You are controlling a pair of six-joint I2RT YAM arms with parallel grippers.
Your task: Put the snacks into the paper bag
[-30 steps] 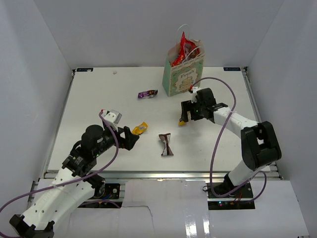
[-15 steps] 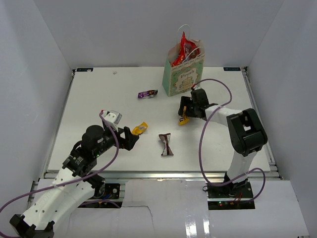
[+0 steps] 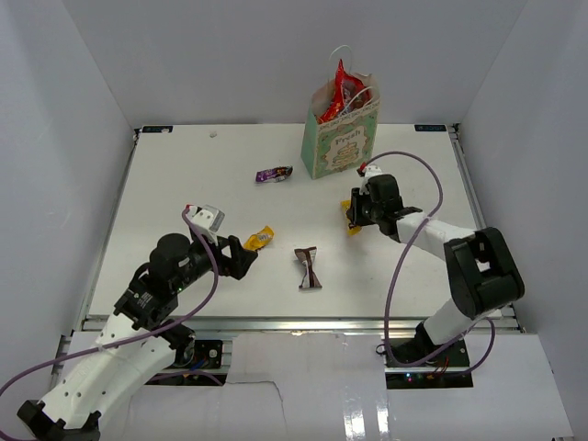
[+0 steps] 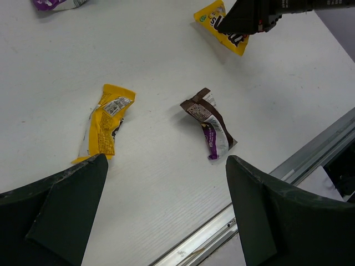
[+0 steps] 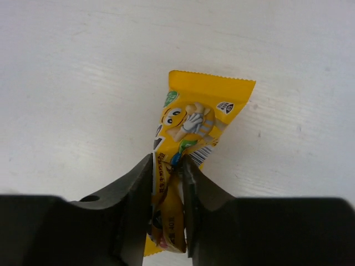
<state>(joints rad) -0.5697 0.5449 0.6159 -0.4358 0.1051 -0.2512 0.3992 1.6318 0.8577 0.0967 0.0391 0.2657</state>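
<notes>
"What's on the white desk (image 3: 175, 184) right now?"

"At the far edge the green paper bag (image 3: 338, 147) stands upright, and a red chip bag (image 3: 347, 90) pokes out of its top."

"And the arms?"

"The right pincer (image 5: 169, 172) is down at the desk just in front of the bag. It's clenched on the lower end of a yellow candy packet (image 5: 202, 111), with the rest of the packet sticking out. The left pincer (image 4: 166, 163) hangs over the near side, gaping wide with nothing in it."

"What about the loose snacks?"

"There's a brown-and-white bar wrapper (image 4: 209, 124) and a second yellow packet (image 4: 108, 124) on the desk under the left pincer, lying apart from each other. A small purple wrapper (image 3: 274, 174) sits farther back, to the left of the bag."
</notes>
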